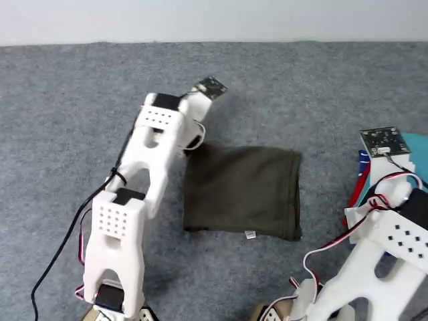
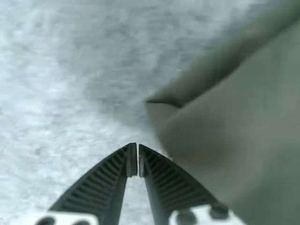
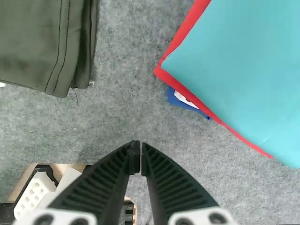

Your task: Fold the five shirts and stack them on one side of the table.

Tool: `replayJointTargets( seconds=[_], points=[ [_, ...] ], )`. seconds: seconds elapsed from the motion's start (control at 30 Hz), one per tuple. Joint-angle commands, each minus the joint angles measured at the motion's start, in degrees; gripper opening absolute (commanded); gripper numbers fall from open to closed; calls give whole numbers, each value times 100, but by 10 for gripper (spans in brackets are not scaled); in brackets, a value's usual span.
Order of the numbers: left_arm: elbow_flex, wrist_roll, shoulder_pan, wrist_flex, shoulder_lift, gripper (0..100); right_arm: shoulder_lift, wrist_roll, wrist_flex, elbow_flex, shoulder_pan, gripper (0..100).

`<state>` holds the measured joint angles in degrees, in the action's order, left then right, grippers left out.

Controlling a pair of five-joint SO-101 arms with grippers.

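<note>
- olive shirt [image 1: 242,190]: folded, lying flat on the grey counter [image 1: 67,100].
- left claw [image 2: 138,161]: pressed together, empty, just beside the olive shirt's corner.
- right claw [image 3: 140,157]: pressed together, empty, near the olive shirt's hem.
- shirt stack [image 3: 243,70]: teal over red over blue, apart from the olive shirt.

The left arm [image 1: 144,167] stretches out nearly straight behind the left hand [image 2: 138,159], whose fingertips meet with nothing between them. The right arm [image 1: 381,247] stands bent behind the right hand [image 3: 140,157], likewise closed and empty.
</note>
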<state>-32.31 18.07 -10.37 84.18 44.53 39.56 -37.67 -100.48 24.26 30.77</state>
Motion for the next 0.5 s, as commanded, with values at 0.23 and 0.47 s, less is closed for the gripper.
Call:
replayJointTargets(
  seconds=[0.23,0.47],
  points=[
    [-2360,26,-563,1635,123,14,66,-9,-13,-44,-48,15],
    [-2264,9,-1319,1618,316,14,66,0,110,-44,-31,15]
  ],
)
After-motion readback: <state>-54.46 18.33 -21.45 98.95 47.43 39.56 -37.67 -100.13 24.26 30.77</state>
